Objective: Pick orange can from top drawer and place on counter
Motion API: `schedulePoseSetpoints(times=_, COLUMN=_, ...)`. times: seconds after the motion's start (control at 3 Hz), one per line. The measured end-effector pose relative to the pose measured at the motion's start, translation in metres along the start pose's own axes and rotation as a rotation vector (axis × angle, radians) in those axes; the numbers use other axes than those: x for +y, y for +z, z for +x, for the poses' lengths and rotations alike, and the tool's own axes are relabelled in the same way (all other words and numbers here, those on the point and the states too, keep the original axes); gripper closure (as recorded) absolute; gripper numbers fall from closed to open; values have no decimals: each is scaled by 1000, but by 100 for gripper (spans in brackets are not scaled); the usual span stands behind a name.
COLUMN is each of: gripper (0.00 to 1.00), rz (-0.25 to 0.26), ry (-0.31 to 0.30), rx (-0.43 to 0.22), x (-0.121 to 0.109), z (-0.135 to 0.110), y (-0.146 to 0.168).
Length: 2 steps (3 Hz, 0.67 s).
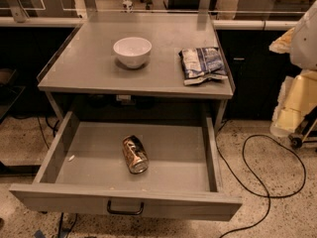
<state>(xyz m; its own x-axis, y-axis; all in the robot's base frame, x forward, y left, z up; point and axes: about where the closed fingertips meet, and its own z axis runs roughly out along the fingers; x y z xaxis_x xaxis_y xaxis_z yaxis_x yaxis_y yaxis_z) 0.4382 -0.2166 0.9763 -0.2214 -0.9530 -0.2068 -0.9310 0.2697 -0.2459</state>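
1. Camera view: the orange can [135, 154] lies on its side near the middle of the open top drawer [173, 155], silver end toward the front panel.
2. On the desk [89, 68] above sit a white bowl [132, 51] and a crinkled blue-white snack bag [203, 63].
3. The state of the jaws cannot be told. A white part of the arm [304, 33] and the yellowish gripper fingers show at the right edge.

orange can [135, 154] in top drawer [124, 198], drawer near of counter [89, 68], bowl [132, 51] left on counter, snack bag [203, 64] right, gripper at right edge, jaw state cannot be told
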Motion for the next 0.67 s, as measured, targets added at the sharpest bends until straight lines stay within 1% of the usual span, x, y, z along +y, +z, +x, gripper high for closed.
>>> schedulePoseSetpoints(times=0.33, gripper=0, rz=0, ry=0, rx=0, x=0, z=0, y=0)
schedulePoseSetpoints(times=0.67, gripper=0, rz=12, ry=26, rx=15, x=0, z=-2, y=5)
